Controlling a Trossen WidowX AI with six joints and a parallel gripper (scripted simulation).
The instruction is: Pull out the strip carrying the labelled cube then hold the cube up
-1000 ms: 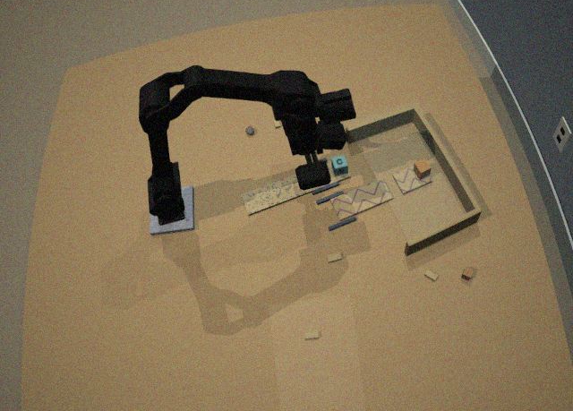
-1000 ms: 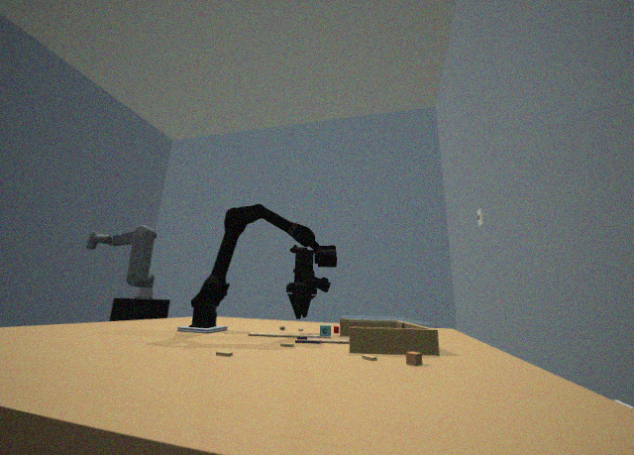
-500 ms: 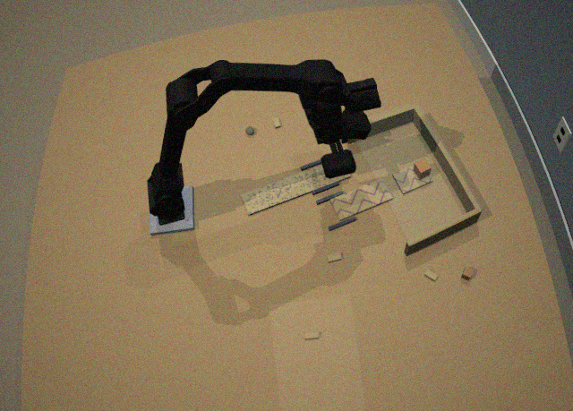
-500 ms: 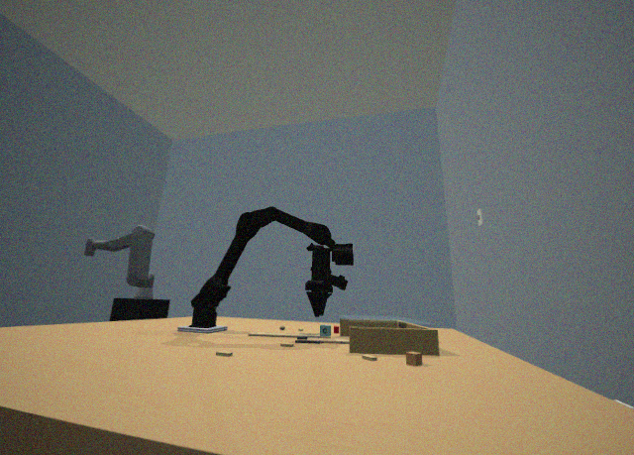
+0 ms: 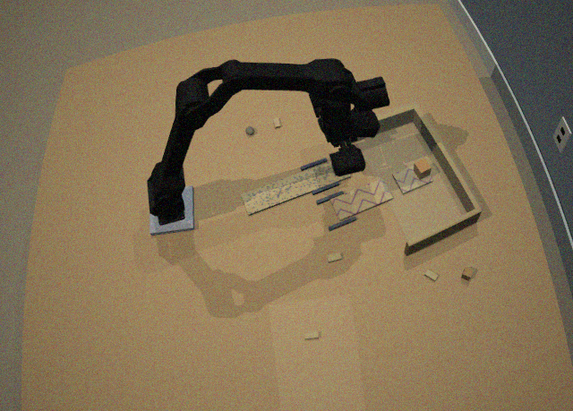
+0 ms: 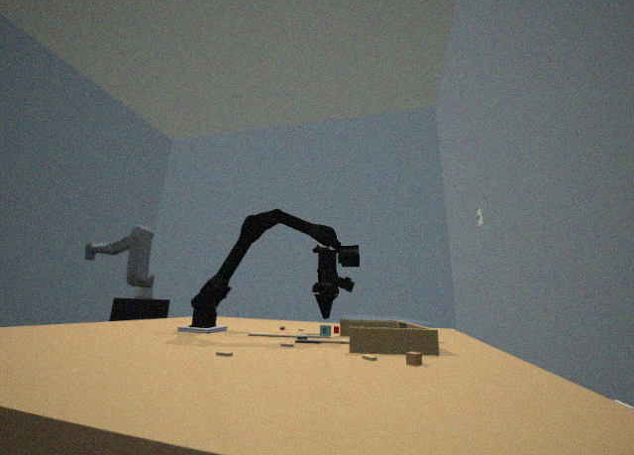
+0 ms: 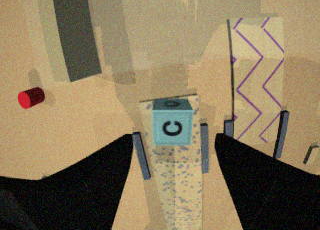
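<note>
My gripper is open and empty, above the teal cube labelled C, with its fingertips to either side in the wrist view. The arm hides this cube in the top view. The cube rests near the far end of the blue-dotted strip, which lies between two blue rails. The purple zigzag strip is in two parts with a gap: a near piece, and a far piece carrying an orange cube.
A low-walled enclosure stands around the zigzag strip's far piece. Two more rails flank the near piece. A red cylinder, a grey ball, a brown block and several small pale blocks lie around.
</note>
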